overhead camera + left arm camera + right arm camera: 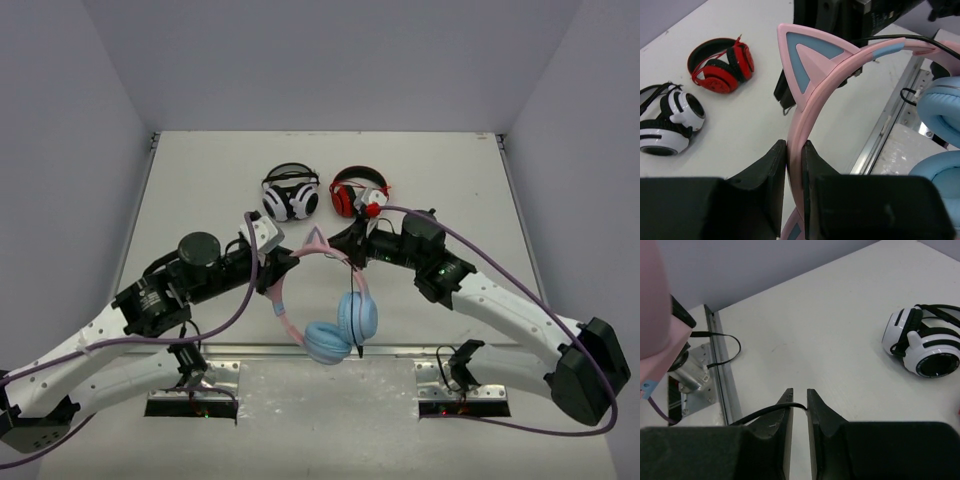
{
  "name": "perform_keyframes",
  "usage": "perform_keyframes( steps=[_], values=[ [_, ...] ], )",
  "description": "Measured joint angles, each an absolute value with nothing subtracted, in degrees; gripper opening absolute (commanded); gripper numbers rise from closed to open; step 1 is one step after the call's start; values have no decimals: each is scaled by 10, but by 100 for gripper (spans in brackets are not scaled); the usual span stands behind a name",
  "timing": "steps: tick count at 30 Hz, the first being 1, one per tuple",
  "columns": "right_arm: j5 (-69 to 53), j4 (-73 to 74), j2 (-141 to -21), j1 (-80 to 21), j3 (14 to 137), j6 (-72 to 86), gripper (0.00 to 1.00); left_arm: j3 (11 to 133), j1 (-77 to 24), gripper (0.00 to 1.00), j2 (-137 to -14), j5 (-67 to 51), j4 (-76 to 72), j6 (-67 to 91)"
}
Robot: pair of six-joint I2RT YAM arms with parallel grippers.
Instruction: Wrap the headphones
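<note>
Overhead view of a pale bench (200,190) with two robot arms reaching in from the near edge. The left arm (150,300) angled toward the middle, and its jaws were clamped shut on the pink headband of the headphones (355,315), gripping it just below one cat ear. In the left wrist view the headphones (810,100) rose from between the two dark fingers, with the pink and blue ear standing above them. The light blue ear cups hung at the near edge of the bench, between the two arm bases.

The right arm (500,300) reached in from the other side, its jaws beside the top of the headband. In the right wrist view those jaws were nearly together, loosely around the thin black cable (765,412), which ran off to the left. From above, the cable (352,290) dropped past the ear cups.

Farther back on the bench lay the white-and-black headphones (291,195) and, just beside them to the right, the red-and-black headphones (358,193). Both pairs were well apart from the arms' jaws.
</note>
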State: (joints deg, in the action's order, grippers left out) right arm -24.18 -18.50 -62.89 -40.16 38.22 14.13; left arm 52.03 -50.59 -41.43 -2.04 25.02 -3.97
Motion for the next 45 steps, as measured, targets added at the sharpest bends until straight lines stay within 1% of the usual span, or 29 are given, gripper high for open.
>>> perform_keyframes(
  steps=[2, 6, 9, 13, 14, 16, 18, 23, 30, 34, 37, 44, 45],
  values=[
    [-265, -215, -643, -399, 378, 161, 23, 520, -496, 0, -411, -53, 236, -36],
    [-299, -270, -681, -399, 377, 197, 27, 520, -458, 0, -411, -102, 209, -23],
    [-308, -317, -695, -399, 365, 219, 33, 520, -428, 0, -411, -127, 191, -10],
    [-316, -366, -710, -399, 359, 242, 35, 521, -415, 0, -409, -144, 174, 3],
    [-317, -379, -714, -399, 359, 246, 39, 522, -414, 0, -409, -147, 174, 4],
    [-320, -401, -721, -399, 359, 255, 44, 525, -413, 0, -409, -150, 174, 6],
    [-322, -424, -728, -399, 358, 262, 45, 528, -413, 0, -407, -150, 173, 8],
    [-331, -472, -750, -398, 357, 277, 45, 549, -413, 0, -406, -136, 174, 18],
    [-344, -505, -774, -391, 356, 288, 45, 601, -413, 1, -406, -77, 171, 40],
    [-352, -523, -781, -383, 349, 294, 34, 623, -413, 0, -406, -34, 170, 53],
    [-360, -545, -785, -379, 335, 302, 23, 631, -413, 0, -403, 8, 169, 67],
    [-376, -583, -814, -376, 316, 328, 22, 634, -413, 0, -380, 118, 165, 110],
    [-378, -587, -817, -376, 316, 331, 24, 636, -413, 0, -377, 130, 165, 117]
  ],
)
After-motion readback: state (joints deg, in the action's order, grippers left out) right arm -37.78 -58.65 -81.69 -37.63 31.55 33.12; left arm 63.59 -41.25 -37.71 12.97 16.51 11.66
